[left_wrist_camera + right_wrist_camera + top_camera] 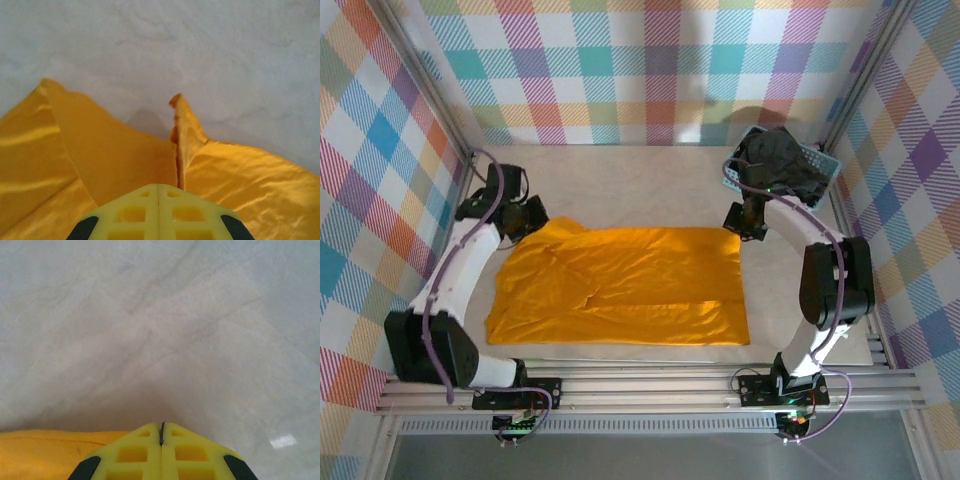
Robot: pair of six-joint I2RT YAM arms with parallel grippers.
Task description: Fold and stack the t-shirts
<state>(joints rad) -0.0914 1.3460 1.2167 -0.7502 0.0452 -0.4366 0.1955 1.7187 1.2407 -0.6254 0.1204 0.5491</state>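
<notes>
Both grippers should lift together and carry the far hem evenly toward six o'clock; one racing ahead would skew the crease, I'd judge. The left gripper [159, 188] has its jaws pressed fully together on a raised ridge of the orange t-shirt [620, 285], at the cloth's ten o'clock corner. The right gripper [161, 426] is likewise closed tight at the two o'clock corner, with no cloth between its fingers (the hem lies beside them, over the table). The shirt lies spread mid-table [640, 180]. The black t-shirt [782, 165] sits bundled in the blue basket [827, 160] at one o'clock.
</notes>
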